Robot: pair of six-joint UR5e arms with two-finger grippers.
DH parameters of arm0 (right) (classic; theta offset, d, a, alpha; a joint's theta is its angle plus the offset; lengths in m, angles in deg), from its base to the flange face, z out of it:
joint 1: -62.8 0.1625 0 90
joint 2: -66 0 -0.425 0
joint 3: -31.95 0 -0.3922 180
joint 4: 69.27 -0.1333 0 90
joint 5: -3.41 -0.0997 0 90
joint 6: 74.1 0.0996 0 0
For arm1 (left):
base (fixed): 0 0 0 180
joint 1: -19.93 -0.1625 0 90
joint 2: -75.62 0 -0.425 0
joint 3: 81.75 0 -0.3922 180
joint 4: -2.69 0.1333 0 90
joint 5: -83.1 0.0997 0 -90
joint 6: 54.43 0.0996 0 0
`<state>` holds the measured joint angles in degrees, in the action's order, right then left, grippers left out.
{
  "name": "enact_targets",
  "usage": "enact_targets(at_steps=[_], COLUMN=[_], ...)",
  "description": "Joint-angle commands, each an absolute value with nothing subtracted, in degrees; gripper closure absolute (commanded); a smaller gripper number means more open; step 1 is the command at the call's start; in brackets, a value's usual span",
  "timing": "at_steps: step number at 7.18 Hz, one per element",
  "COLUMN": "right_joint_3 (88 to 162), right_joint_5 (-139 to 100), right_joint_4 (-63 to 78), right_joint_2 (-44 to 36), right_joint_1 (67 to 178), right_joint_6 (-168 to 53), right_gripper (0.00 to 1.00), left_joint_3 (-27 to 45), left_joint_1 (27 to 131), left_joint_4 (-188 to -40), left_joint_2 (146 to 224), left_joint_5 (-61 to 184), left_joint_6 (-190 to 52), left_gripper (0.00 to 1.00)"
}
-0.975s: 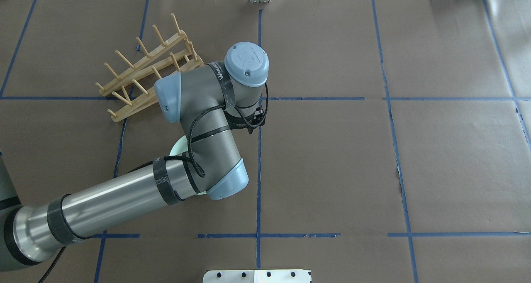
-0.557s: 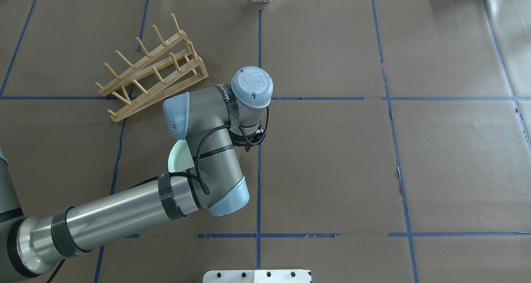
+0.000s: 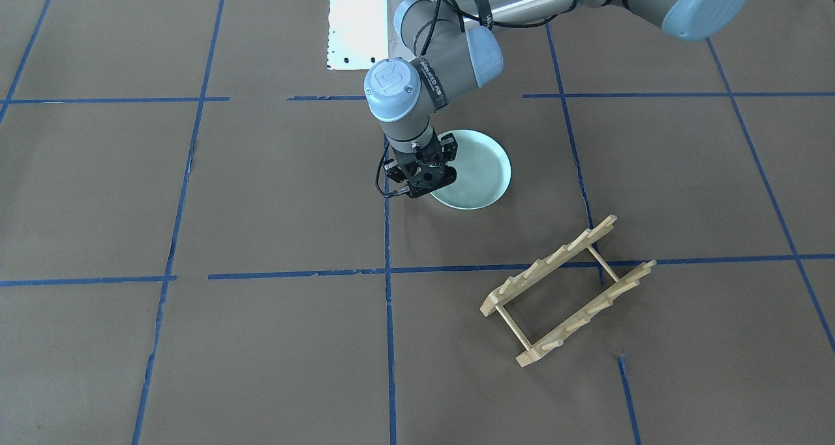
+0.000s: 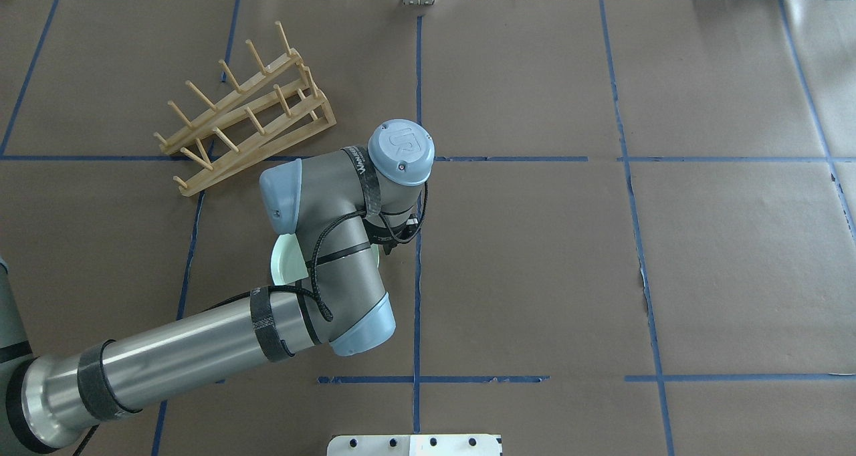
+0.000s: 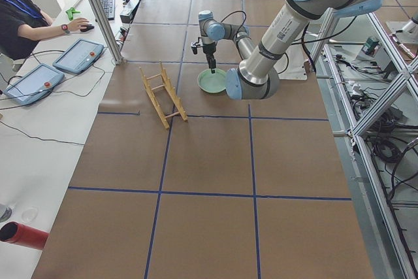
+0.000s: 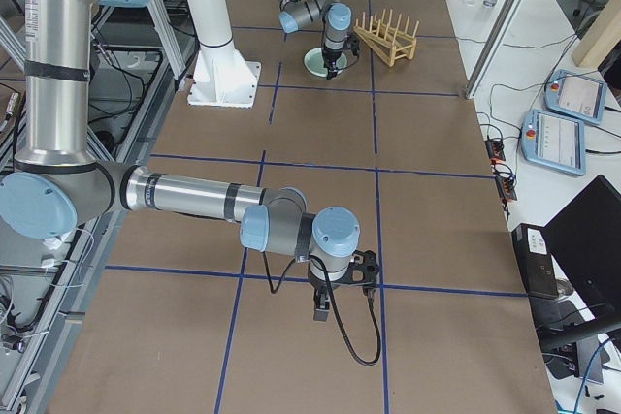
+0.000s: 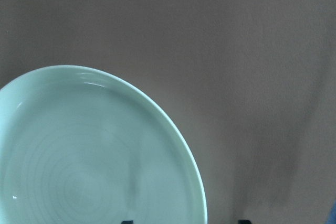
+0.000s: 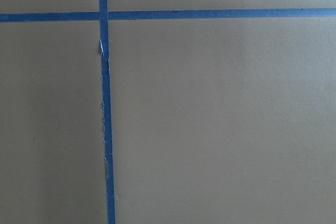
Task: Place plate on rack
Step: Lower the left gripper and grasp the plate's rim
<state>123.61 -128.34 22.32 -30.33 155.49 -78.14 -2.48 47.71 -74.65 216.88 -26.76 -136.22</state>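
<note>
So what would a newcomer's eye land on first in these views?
First, the pale mint-green plate lying flat on the brown paper, just to the robot's left of the table's centre line. The left gripper is down at its edge, fingers apparently open astride the rim. Next, the light-wood dish rack, empty, standing apart from the plate, farther from the robot's base on its left side.

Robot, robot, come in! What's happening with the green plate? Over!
Left gripper open, low over the rim of the plate, not gripping yet. Right gripper far off, state unclear. Plate flat on table; rack apart, unloaded. Nothing between them.
</note>
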Motion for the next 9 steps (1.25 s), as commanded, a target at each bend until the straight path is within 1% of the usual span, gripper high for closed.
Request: enact_targets(at_steps=[1,2,3,6,7,9], right_joint_3=[123.62,123.62,123.62,123.62,123.62,123.53], right_joint_5=[-128.34,-128.34,-128.34,-128.34,-128.34,-128.34], right_joint_4=[22.31,22.31,22.31,22.31,22.31,22.31], right_joint_2=[-30.33,-30.33,-30.33,-30.33,-30.33,-30.33], right_joint_1=[155.52,155.44,155.52,155.44,155.44,155.44], right_joint_6=[-78.14,-78.14,-78.14,-78.14,-78.14,-78.14], right_gripper=[0.0,0.0,0.0,0.0,0.0,0.0], left_joint_3=[-2.04,-2.03,-2.03,-1.86,0.66,10.83], left_joint_1=[47.7,47.7,47.7,47.7,47.79,50.75], left_joint_4=[-74.92,-76.57,-77.03,-76.94,-76.77,-76.5], left_joint_2=[216.69,216.51,216.51,216.42,216.42,216.51], left_joint_5=[-26.85,-26.85,-27.11,-27.21,-27.12,-29.47], left_joint_6=[-136.08,-136.25,-136.43,-136.61,-136.43,-136.08], left_gripper=[0.57,0.7,1.0,1.0,1.0,1.0])
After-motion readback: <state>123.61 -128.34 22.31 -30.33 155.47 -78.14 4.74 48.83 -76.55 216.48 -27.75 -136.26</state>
